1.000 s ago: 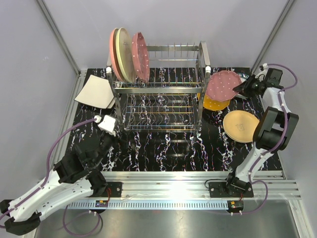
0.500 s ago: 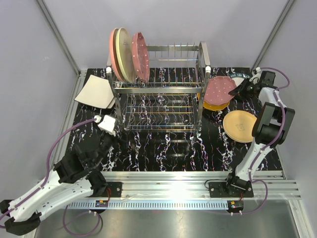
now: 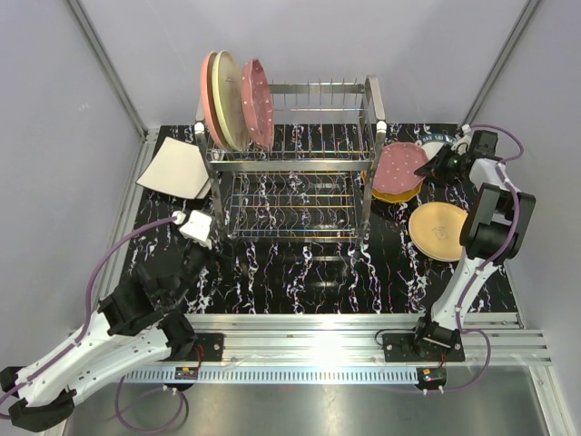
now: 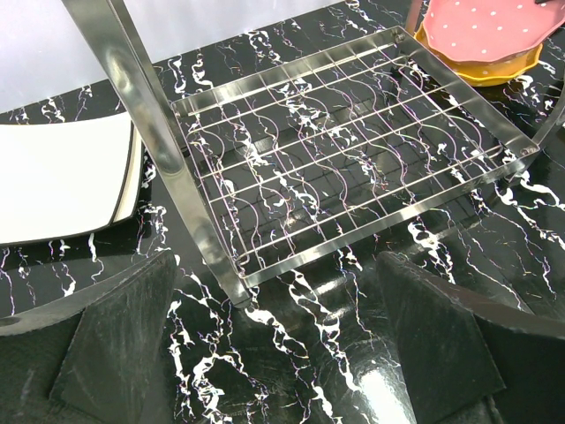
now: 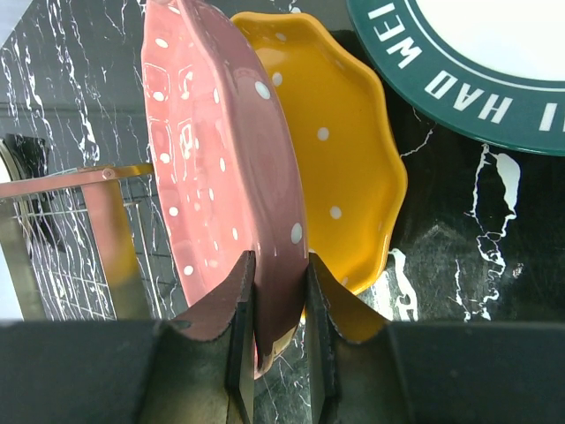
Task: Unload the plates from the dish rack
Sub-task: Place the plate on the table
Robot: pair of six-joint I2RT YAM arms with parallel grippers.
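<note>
Atop the rack stand three plates, right claw clamping one dotted plate (left claw agape)

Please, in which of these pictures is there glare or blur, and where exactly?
Top external: sharp, with bright glare on the metal rail at the near edge. Left wrist: light reflects off the glossy table and the dish rack post; the open left claw is dark and soft. Right wrist: the pink dotted plate is sharp, while the right claw gripping it is dark and blurred.
</note>
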